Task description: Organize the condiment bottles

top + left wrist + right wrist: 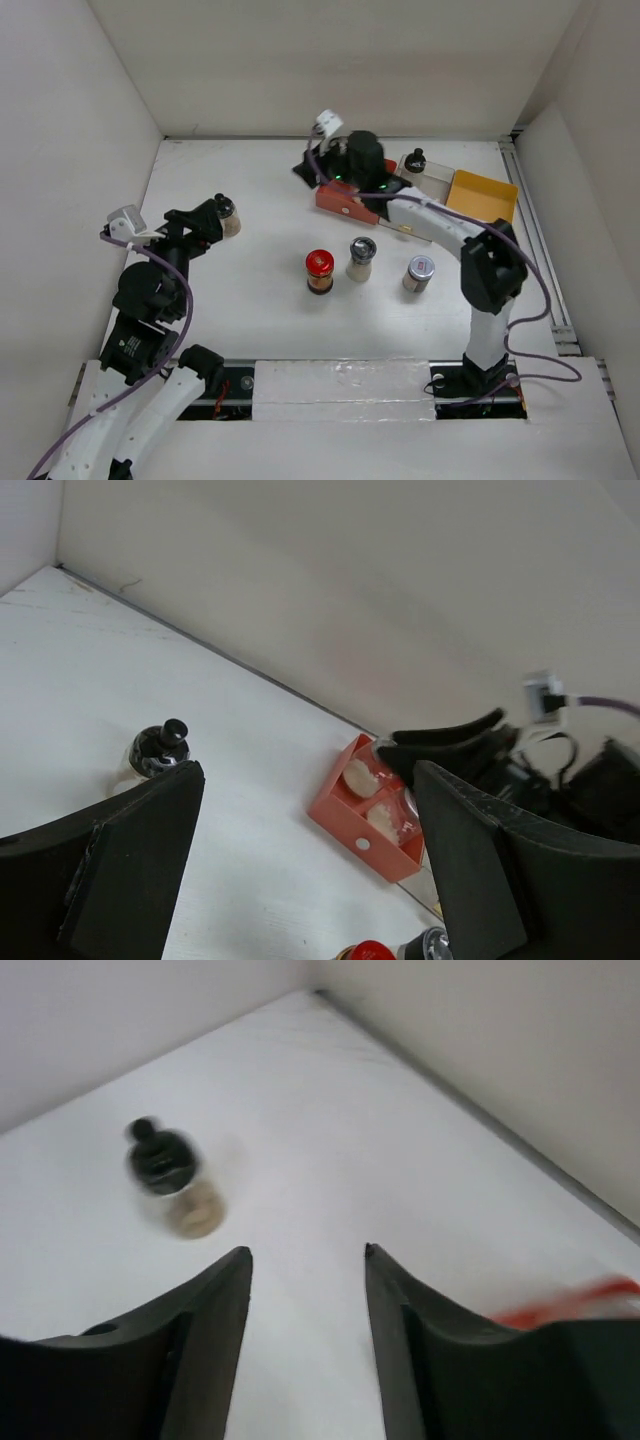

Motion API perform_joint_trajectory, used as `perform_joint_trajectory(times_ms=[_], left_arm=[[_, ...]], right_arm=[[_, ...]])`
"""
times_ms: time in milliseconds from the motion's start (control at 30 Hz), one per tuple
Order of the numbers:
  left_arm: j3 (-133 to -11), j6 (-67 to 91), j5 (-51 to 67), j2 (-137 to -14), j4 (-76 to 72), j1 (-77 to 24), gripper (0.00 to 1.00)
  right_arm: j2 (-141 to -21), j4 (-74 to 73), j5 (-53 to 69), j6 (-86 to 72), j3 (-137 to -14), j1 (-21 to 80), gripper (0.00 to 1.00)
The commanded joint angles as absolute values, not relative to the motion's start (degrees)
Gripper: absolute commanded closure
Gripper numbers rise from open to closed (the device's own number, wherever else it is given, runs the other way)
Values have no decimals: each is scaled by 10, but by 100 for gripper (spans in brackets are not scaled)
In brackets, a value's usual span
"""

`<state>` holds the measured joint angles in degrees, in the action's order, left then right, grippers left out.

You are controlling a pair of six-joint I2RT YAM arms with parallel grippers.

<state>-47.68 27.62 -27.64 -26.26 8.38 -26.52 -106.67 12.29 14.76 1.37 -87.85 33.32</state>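
Note:
A black-capped bottle (228,215) stands at the left, just beyond my left gripper (207,222), which is open and empty. In the left wrist view the bottle (158,752) is beside the left fingertip, outside the gripper (305,780). Three bottles stand mid-table: a dark one with a red lid (319,270), a pale one with a dark lid (361,258) and a silver-lidded one (419,272). Two clear jars (372,800) sit in the red tray (340,203). My right gripper (305,168) hovers at the tray's far left end, open and empty (306,1255).
A clear tray (437,180) holding another black-capped bottle (415,160) sits right of the red tray, and a yellow tray (482,195) sits to the right of it. Walls close in the table at the back and both sides. The right wrist view is blurred.

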Motion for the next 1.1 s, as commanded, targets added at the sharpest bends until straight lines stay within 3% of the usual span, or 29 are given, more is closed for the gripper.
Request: perform_joint_trajectory(times_ms=[0, 67, 167, 333, 400, 533, 1067], left_arm=[[-479, 281, -307, -244, 62, -264, 18], [-479, 281, -307, -239, 62, -264, 17], [-479, 281, -301, -239, 62, -264, 14], [-479, 276, -288, -239, 62, -264, 10], [-479, 276, -283, -239, 62, -264, 3], [-479, 276, -265, -244, 57, -264, 2], [-484, 271, -242, -261, 57, -264, 2]], right_arm=[[-1134, 110, 204, 23, -946, 402, 42], [-1170, 96, 221, 23, -1002, 435, 16], [-1245, 61, 232, 29, -1068, 466, 3], [-1387, 2, 196, 42, -1252, 486, 0], [-1419, -25, 172, 42, -1301, 492, 0], [-1469, -25, 149, 42, -1379, 492, 0], [-1564, 52, 181, -13, -1439, 511, 3]])
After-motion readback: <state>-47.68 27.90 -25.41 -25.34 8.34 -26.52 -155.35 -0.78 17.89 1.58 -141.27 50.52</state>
